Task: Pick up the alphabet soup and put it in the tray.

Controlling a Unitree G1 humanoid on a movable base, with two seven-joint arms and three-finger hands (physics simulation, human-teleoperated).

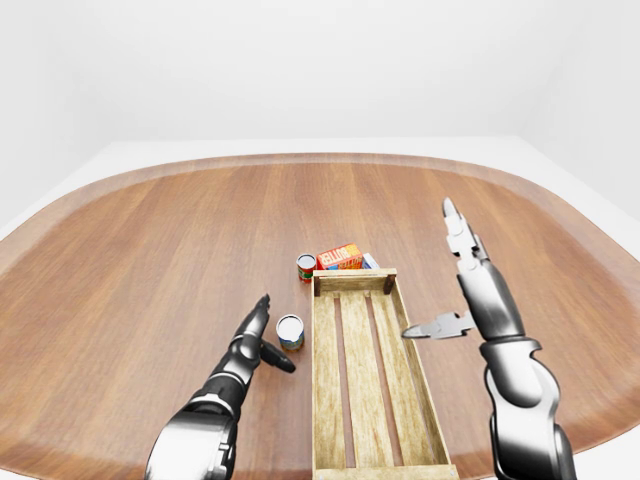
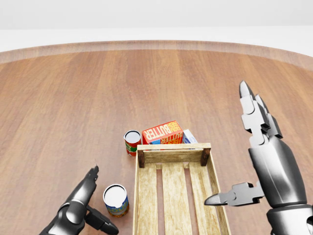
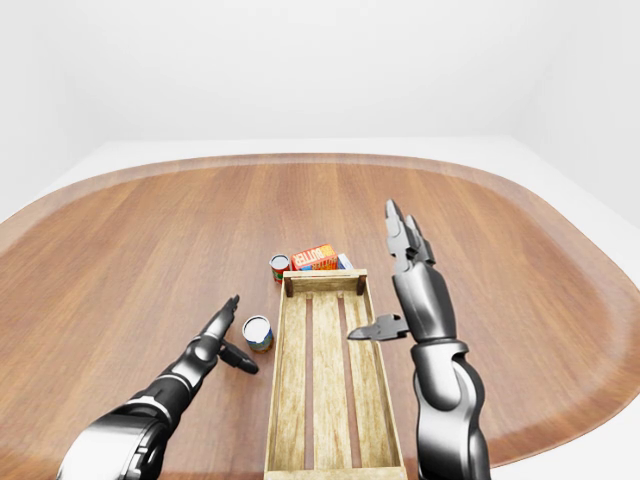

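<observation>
The can nearest the left hand, white lid with a blue and green label, is my read for the alphabet soup [image 2: 116, 199]. It stands upright on the wooden surface [image 2: 73, 107], just left of the tray [image 2: 142, 205] and outside it, near the tray's left wall but apart from it.

Handling, as a judgement: a rigid metal cylinder, probably a fair weight if full, that won't deform under squeeze. The label wrap looks smooth and could slip, so grip the side wall around mid-height with fingers on opposite sides. Avoid the lid rim, and avoid a low grip that drags it along the surface. It's tall enough to tip if nudged at the top.

The left hand [image 2: 80, 208] is just left of that can, fingers spread, thumb pointing toward the can's base. Whether the thumb tip touches the can I can't tell; nothing is closed around it.

The right hand [image 2: 254, 156] is raised over the tray's right side, fingers apart, thumb reaching over the right wall, holding nothing.

A second can [image 2: 132, 142] with a red label sits beyond the tray's far end wall, with an orange butter box [image 2: 162, 132] beside it and a small blue and white pack [image 2: 189, 136] just right of that. Don't confuse the two cans.

The tray is a slatted wooden crate with nothing inside.
</observation>
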